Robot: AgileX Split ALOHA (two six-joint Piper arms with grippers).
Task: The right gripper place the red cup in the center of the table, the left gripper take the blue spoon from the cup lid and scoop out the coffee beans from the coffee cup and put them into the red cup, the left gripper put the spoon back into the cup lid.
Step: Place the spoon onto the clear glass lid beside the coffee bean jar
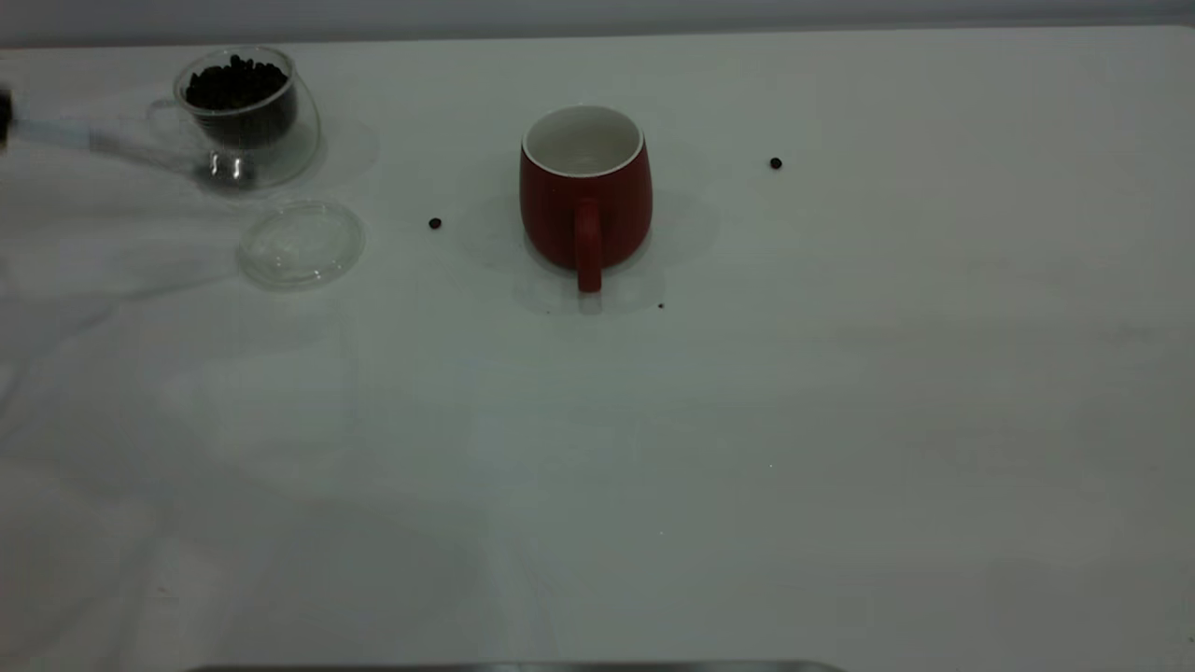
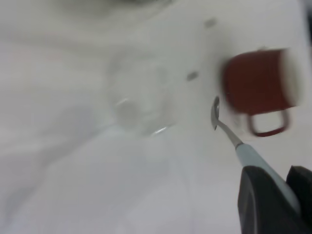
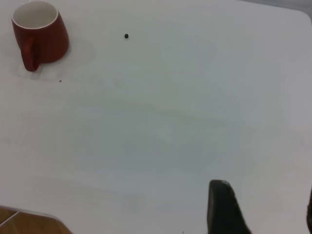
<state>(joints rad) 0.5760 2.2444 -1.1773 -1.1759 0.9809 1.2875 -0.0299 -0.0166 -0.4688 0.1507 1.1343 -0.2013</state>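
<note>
At far left, the left claw (image 2: 287, 195) pinches the spoon (image 1: 140, 154) by its handle, bowl before the bean-filled glass cup (image 1: 245, 107). The lid (image 1: 301, 243) lies nearby. The mug (image 1: 585, 191) stands mid-tabletop (image 1: 747, 420). The right claw (image 3: 263, 209) hangs spread, well apart.

A glossy red ceramic cup (image 1: 585, 196) and clear glass coffee cup (image 1: 247, 112) are sitting on a smooth matt white table (image 1: 747, 420).

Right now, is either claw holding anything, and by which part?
The left gripper holds the blue spoon by its pale handle end. The right gripper holds nothing.
</note>
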